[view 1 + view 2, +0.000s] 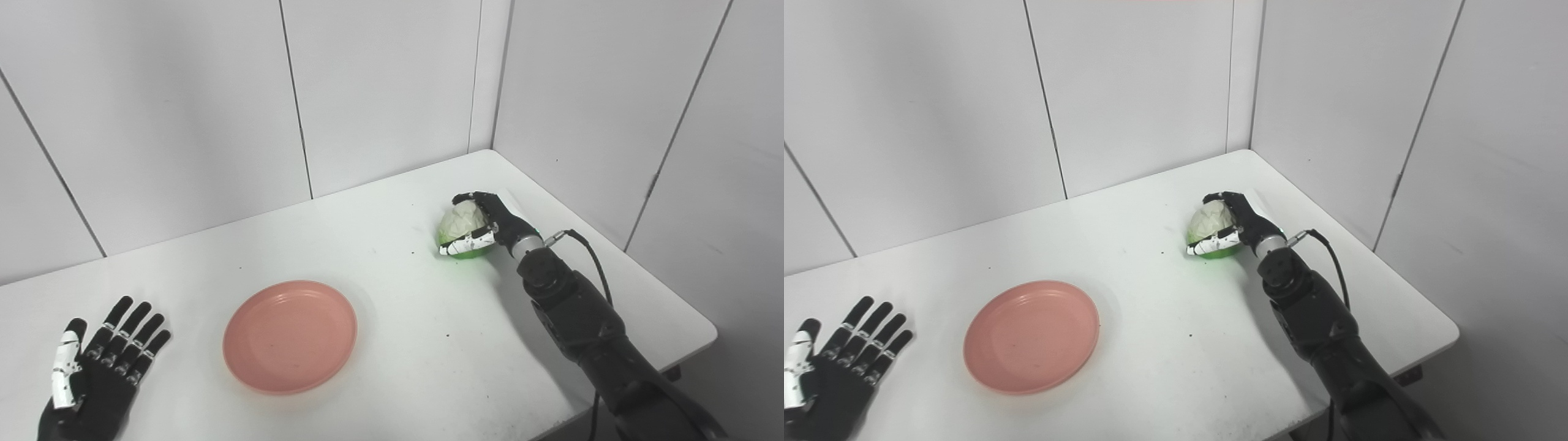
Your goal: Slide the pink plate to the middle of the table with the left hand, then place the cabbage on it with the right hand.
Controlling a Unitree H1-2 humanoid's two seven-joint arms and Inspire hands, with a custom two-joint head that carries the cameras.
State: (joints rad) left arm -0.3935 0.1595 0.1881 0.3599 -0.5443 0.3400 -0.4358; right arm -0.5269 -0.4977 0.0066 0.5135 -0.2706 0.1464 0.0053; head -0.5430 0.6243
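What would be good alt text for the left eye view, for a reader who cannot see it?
The right hand is closing around a cabbage at the far right of a white table. An empty pink plate sits near the middle, and the left hand rests open at the near left.

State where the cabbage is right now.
The cabbage sits on the table toward its far right corner, with the right hand closing around it, well right of and behind the pink plate.
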